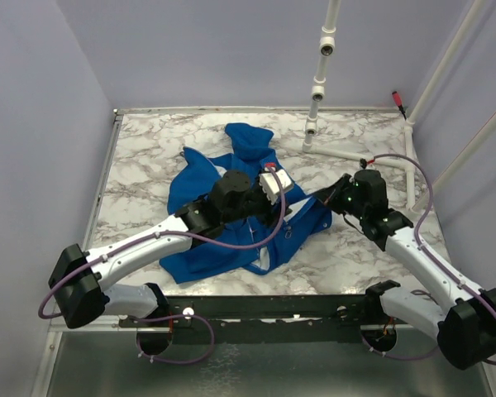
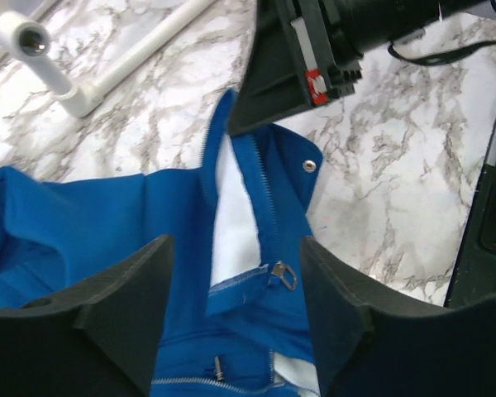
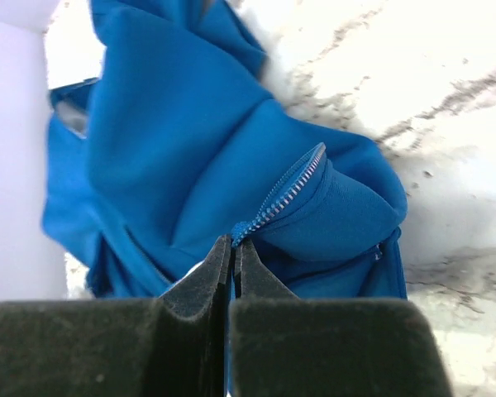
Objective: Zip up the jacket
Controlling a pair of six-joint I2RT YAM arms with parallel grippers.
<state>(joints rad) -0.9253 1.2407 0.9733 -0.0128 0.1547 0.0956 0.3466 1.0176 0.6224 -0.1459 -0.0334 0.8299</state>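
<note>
— What did everything rest on?

— A flat white-and-grey marble-patterned table (image 1: 149, 136), closed in by pale lilac walls (image 1: 33, 124).

— And the garment?

— The soft royal-blue fabric jacket (image 1: 194, 178) lay crumpled around the middle of the table. Its hood pointed toward the far side and its front was unzipped. It sat between the two arms.

— Anything else standing there?

— A white plastic pipe frame (image 1: 318, 83) stood at the far right, near the hood but apart from it.

— How were the tools?

— The black two-finger right gripper (image 3: 231, 246) was pinched tight on the jacket's front edge, right at the end of the silver zipper teeth (image 3: 291, 184). It held that edge in a raised fold. The black foam-padded left gripper (image 2: 236, 252) hung over the open front with its jaws spread wide, holding nothing. I could not tell whether its pads touched the cloth.

— What showed between those spread fingers?

— A strip of pale grey-white lining (image 2: 236, 219) where the front gaped, with a zipper track running beside it.

— And the smallest bits?

— A small metal zipper pull (image 2: 285, 275) lay on the blue cloth near one finger of the left gripper. A round silver snap stud (image 2: 310, 165) sat on the flap farther up, near the right gripper's tip.
</note>
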